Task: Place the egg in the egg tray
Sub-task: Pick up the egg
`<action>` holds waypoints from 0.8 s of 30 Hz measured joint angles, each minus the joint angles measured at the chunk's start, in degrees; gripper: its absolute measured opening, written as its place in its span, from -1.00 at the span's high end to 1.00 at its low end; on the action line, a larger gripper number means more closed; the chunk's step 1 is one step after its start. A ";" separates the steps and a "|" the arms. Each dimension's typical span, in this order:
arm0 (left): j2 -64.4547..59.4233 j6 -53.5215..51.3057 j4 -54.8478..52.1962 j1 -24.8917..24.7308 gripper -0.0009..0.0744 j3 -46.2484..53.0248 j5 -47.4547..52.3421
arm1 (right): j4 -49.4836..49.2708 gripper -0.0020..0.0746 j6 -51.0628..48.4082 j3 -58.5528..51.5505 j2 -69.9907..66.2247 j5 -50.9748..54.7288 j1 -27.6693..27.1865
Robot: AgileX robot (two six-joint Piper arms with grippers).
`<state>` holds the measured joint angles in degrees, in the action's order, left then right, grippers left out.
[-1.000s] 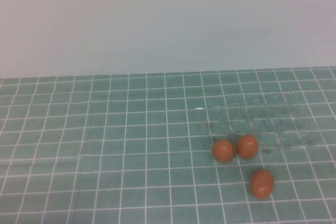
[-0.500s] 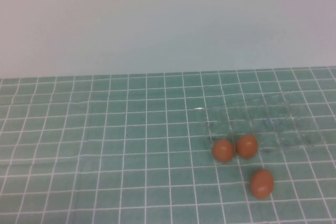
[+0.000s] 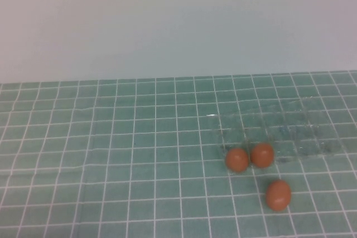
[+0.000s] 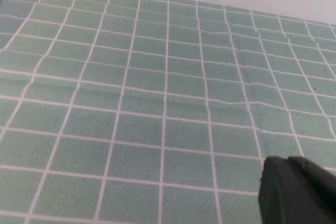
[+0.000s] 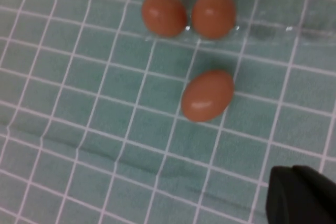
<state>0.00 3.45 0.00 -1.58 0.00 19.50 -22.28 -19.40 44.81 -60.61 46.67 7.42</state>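
Observation:
One orange-brown egg (image 3: 278,194) lies loose on the green tiled cloth, just in front of the clear egg tray (image 3: 301,132). It also shows in the right wrist view (image 5: 207,95). Two like eggs (image 3: 237,160) (image 3: 262,155) sit side by side in the tray's near left cups, also seen in the right wrist view (image 5: 164,14) (image 5: 213,14). My right gripper (image 5: 302,195) hovers above the cloth, on the robot's side of the loose egg, its dark fingers together and empty. My left gripper (image 4: 296,192) is over bare cloth far from the eggs, fingers together and empty. Neither gripper shows in the high view.
The green tiled cloth (image 3: 111,154) covers the table up to a plain pale wall (image 3: 167,20) at the back. The tray's clear rim (image 5: 294,27) shows faintly in the right wrist view. The cloth has slight wrinkles (image 4: 231,98).

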 joint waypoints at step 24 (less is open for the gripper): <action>0.00 0.00 0.00 0.00 0.98 0.00 0.00 | 25.77 0.59 51.41 15.93 -24.41 10.42 29.10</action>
<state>0.00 3.45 0.00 -1.58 0.00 19.50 3.49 32.01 60.74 -85.02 57.09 36.53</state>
